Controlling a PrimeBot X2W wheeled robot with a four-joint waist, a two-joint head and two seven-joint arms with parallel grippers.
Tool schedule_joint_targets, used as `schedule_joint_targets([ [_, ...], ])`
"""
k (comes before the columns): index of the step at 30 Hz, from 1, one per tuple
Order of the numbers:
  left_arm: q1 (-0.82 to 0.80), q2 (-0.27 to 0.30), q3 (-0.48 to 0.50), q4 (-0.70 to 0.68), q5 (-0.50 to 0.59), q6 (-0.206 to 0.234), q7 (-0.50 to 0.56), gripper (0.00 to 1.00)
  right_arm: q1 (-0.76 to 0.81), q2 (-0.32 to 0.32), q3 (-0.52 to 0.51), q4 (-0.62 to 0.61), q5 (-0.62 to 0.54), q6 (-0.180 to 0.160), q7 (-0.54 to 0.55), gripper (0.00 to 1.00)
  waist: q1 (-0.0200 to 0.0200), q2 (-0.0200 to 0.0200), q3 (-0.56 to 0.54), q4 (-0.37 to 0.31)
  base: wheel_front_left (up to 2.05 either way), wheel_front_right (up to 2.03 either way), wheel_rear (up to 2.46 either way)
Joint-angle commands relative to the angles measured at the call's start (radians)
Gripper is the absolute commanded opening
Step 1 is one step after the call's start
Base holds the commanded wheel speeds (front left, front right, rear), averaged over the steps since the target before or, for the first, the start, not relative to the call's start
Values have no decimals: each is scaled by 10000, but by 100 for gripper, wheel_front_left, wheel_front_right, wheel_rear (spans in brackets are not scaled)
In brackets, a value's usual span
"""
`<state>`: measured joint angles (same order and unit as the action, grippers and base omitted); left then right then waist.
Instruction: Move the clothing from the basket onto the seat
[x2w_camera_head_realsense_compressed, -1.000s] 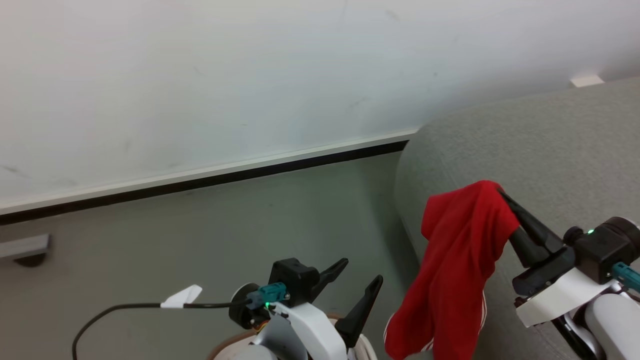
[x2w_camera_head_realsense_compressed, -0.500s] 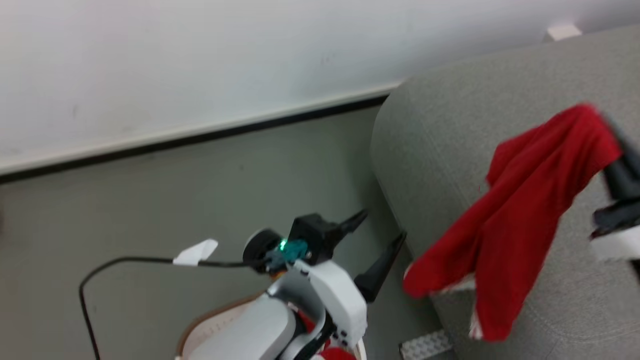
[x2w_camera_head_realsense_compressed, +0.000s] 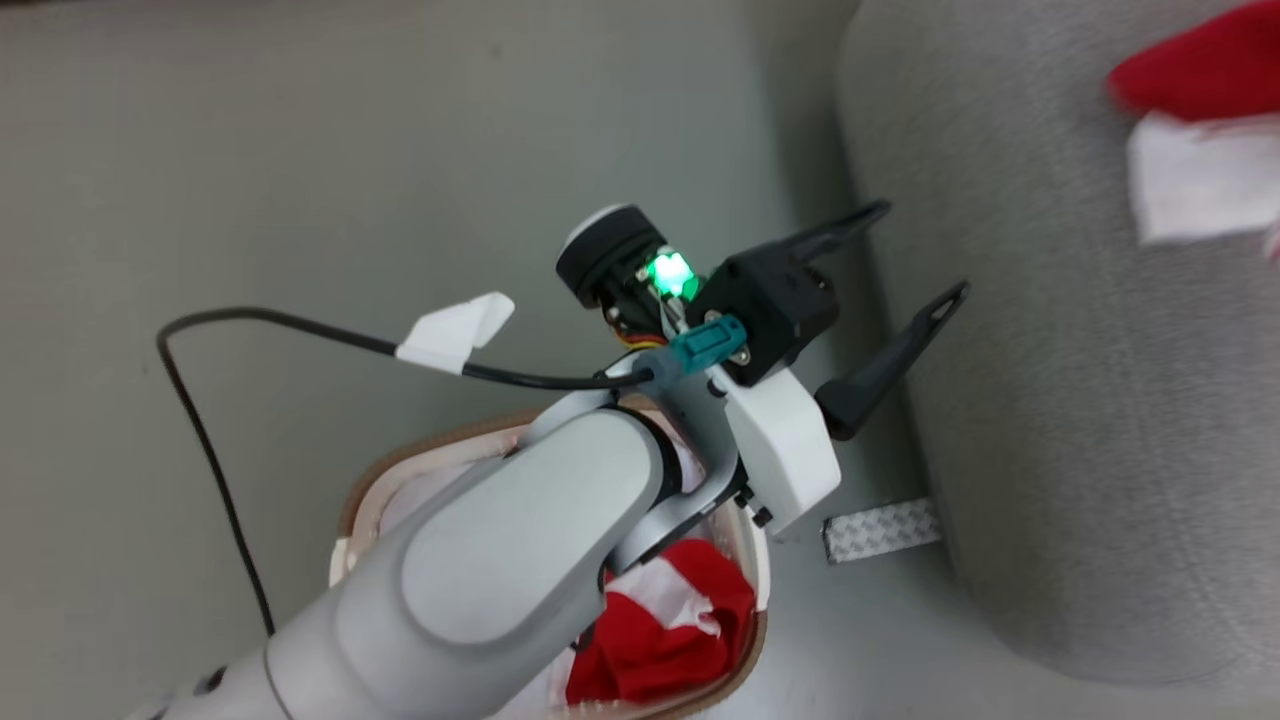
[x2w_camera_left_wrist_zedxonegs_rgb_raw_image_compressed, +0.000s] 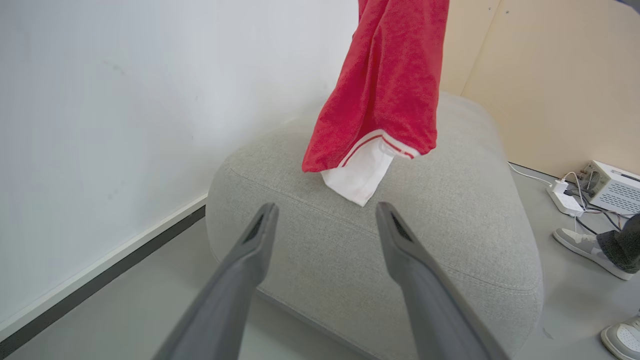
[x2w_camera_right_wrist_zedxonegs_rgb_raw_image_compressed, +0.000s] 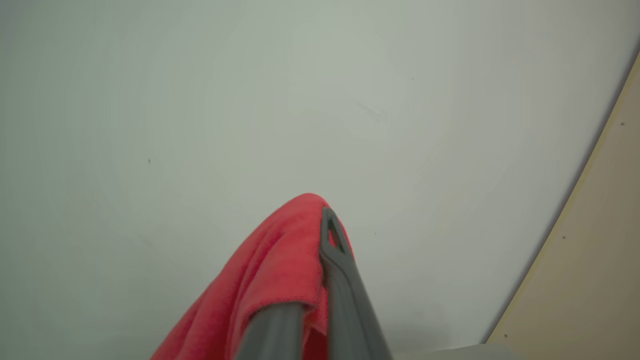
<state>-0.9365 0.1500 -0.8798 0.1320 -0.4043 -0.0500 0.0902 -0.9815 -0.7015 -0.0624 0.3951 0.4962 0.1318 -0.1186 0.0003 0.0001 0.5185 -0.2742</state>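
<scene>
While the left arm reaches across the basket (x2w_camera_head_realsense_compressed: 352, 495) in the head view, the left end effector (x2w_camera_head_realsense_compressed: 915, 255) stands open over the floor just beside the sofa (x2w_camera_head_realsense_compressed: 1050, 400). Red and white cloth (x2w_camera_head_realsense_compressed: 660, 650) lies in the basket, and a red garment (x2w_camera_head_realsense_compressed: 1200, 70) with a white panel shows over the sofa at upper right.

In the left wrist view, the left end effector (x2w_camera_left_wrist_zedxonegs_rgb_raw_image_compressed: 325, 212) is spread wide with nothing between its fingers. The garment (x2w_camera_left_wrist_zedxonegs_rgb_raw_image_compressed: 385, 85) hangs above the sofa (x2w_camera_left_wrist_zedxonegs_rgb_raw_image_compressed: 400, 260), its white hem low over the cushion; whether they touch is unclear. A shoe (x2w_camera_left_wrist_zedxonegs_rgb_raw_image_compressed: 582, 245) stands at right.

In the right wrist view, the right end effector (x2w_camera_right_wrist_zedxonegs_rgb_raw_image_compressed: 324, 216) is clamped on the garment (x2w_camera_right_wrist_zedxonegs_rgb_raw_image_compressed: 280, 270), which drapes over its fingers.
</scene>
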Motion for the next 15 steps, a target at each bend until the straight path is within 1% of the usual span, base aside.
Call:
schedule_joint_targets([
  [1,-273,-44,77,69,44,-18,-159,100,-848,-306,-493,530,-150,-23,171,0,-3,-1,1381,671,0,0,0],
  [4,-497,-136,124,16,82,-7,-271,100,-1948,-887,-1201,1579,-717,-23,339,0,-3,-1,1863,962,0,0,0],
  [6,-529,-146,118,-23,111,14,-348,100,-2401,-1055,-1560,2329,-1204,-21,333,0,-3,-1,2102,1143,0,0,0],
  [7,-529,-146,118,-23,111,14,-348,100,-2401,-1055,-1560,2329,-1204,-21,333,0,-3,-1,2102,1143,0,0,0],
  [8,-509,-141,112,-28,103,28,-384,100,-2558,-1056,-1720,2728,-1430,-21,290,0,-3,-1,2192,1220,0,0,0],
  [11,-432,-53,47,-22,204,73,-424,100,-2672,-854,-2244,3927,-2149,-23,-62,0,-3,-1,2418,1404,0,0,0],
  [15,-130,14,-63,46,162,167,-457,100,-2072,-146,-2717,5478,-3038,-21,-707,0,-3,-1,2451,1561,0,0,0],
])
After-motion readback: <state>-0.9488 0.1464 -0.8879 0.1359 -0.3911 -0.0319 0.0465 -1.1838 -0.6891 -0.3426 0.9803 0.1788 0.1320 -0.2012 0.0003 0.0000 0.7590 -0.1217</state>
